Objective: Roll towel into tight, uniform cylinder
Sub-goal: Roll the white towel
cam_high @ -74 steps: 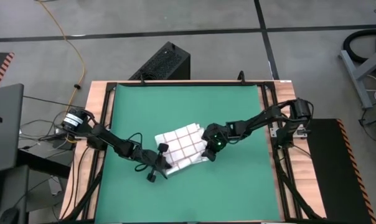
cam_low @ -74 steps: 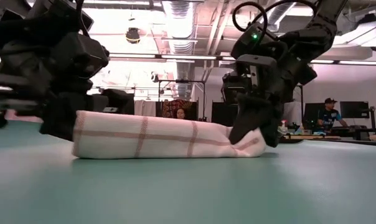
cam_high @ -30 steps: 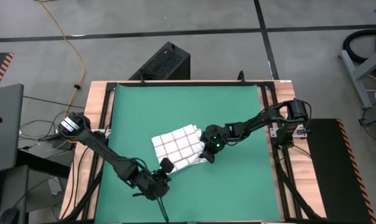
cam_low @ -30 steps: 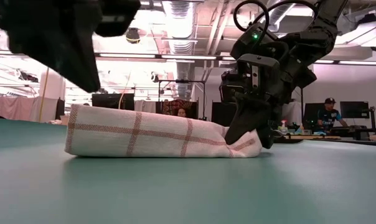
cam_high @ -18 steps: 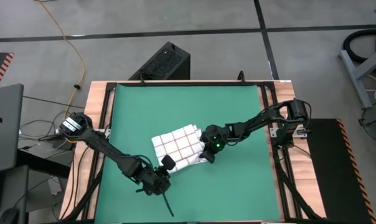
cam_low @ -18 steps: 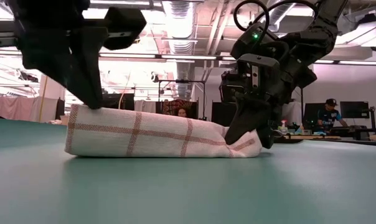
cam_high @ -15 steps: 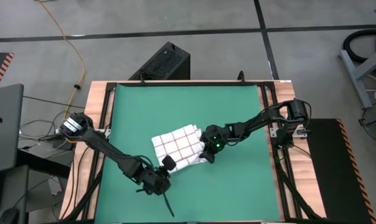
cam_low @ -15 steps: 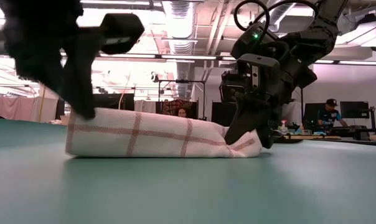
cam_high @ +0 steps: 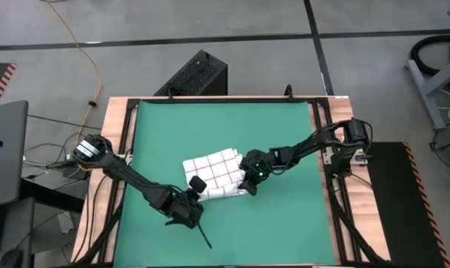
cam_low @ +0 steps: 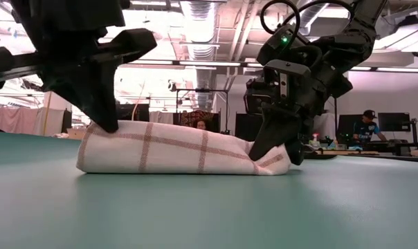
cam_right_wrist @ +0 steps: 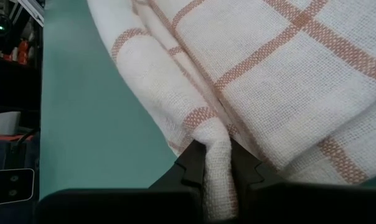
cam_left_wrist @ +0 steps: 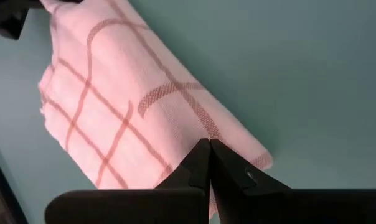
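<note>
Towel (cam_high: 212, 173) lies partly rolled mid-mat (cam_high: 284, 134), barely shifted since a moment ago. Left gripper (cam_high: 194, 193) — fingers pressed together, holding nothing — has come back down onto its near corner. Right gripper (cam_high: 246, 183) stays clamped on the opposite edge.

Both arms are dark, nearly black, built of slim jointed links. The right arm (cam_high: 307, 145) carries a small green light near its wrist and looped black cables. The left arm (cam_high: 132, 179) has a pale label at its base. Fingers (cam_left_wrist: 200, 168) are matte black and tapered.
</note>
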Controlling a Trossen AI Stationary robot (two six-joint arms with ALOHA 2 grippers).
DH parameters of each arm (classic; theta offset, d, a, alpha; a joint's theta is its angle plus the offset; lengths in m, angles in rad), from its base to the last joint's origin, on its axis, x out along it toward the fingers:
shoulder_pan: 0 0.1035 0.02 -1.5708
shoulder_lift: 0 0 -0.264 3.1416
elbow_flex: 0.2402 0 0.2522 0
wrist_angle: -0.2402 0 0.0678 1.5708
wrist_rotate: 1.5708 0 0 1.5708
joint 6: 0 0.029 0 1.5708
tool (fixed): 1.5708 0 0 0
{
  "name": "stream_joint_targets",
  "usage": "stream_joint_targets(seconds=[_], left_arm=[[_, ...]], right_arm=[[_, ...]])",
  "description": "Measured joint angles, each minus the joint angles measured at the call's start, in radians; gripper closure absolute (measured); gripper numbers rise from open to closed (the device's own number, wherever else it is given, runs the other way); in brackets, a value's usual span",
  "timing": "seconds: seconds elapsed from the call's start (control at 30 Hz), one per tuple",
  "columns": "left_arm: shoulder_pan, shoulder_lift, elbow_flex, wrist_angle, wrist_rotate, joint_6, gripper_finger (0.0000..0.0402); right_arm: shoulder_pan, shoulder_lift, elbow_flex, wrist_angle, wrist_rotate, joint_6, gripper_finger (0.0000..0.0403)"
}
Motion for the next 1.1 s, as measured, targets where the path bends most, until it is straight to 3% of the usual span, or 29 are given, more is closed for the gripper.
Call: stream_joint_targets(seconds=[0.17,0.57,0.8,1.1], left_arm=[[0.011,-0.006,-0.014,-0.009,0.000,-0.047,0.0401],[0.033,-0.007,-0.183,0.105,0.018,-0.192,0.0401],[0.031,-0.014,-0.271,0.192,0.008,-0.263,0.0401],[0.031,-0.013,-0.299,0.218,0.009,-0.264,0.0401]], right_arm=[[0.000,0.000,0.000,0.000,0.000,0.000,0.0357],[-0.001,0.001,0.002,0.002,-0.007,-0.001,0.0357],[-0.003,0.002,0.000,0.031,-0.007,-0.049,0.0323],[-0.023,-0.111,-0.002,0.008,0.027,-0.130,0.0312]])
